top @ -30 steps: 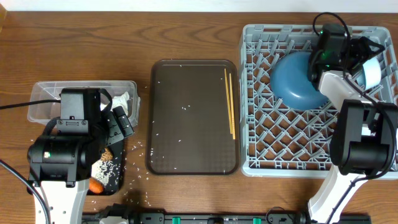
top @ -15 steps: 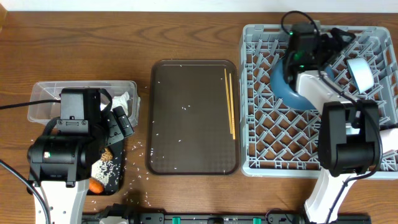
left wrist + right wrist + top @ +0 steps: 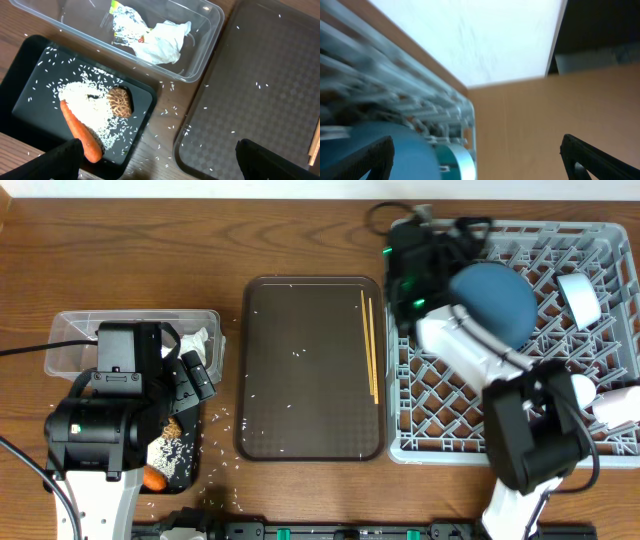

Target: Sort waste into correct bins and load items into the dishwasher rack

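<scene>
Chopsticks (image 3: 369, 345) lie side by side at the right edge of the brown tray (image 3: 300, 380), just beside the rack (image 3: 400, 402); the right hand (image 3: 480, 162), wide open and empty over the rack's far-left corner, should straddle both sticks mid-length and lift them level.

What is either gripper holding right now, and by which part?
Nothing. The left gripper and the right gripper both show open jaws with nothing clamped between them.

A brown wood-grain table (image 3: 130, 250) runs up to a bright white wall (image 3: 470, 35) along its far edge.
</scene>
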`<state>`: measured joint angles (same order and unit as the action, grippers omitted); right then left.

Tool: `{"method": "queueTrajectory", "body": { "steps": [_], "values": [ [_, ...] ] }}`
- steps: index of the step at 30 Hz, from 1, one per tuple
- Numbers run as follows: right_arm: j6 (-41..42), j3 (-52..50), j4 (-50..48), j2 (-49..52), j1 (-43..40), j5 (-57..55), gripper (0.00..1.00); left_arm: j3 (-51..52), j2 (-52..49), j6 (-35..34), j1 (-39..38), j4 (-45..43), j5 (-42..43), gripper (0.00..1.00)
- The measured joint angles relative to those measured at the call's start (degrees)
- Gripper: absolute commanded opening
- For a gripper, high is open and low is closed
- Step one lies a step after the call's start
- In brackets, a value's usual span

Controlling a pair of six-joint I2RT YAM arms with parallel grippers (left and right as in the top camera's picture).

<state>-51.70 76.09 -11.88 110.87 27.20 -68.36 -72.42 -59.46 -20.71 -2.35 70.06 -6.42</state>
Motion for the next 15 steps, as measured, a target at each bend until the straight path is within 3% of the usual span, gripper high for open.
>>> {"method": "queueTrajectory", "body": {
  "steps": [7,12,15],
  "values": [
    [7.89,0.04,3.19,-2.78,13.86,-0.04,0.99,0.0,0.0,0.0,0.0,0.0,0.0,0.98],
    [23.21,0.44,19.56,-4.59,18.45,4.72,0.99,0.0,0.0,0.0,0.0,0.02,0.0,0.98],
    [35.87,0.57,29.88,-5.29,19.19,15.15,0.97,0.0,0.0,0.0,0.0,0.02,-0.02,0.98]
  ]
}}
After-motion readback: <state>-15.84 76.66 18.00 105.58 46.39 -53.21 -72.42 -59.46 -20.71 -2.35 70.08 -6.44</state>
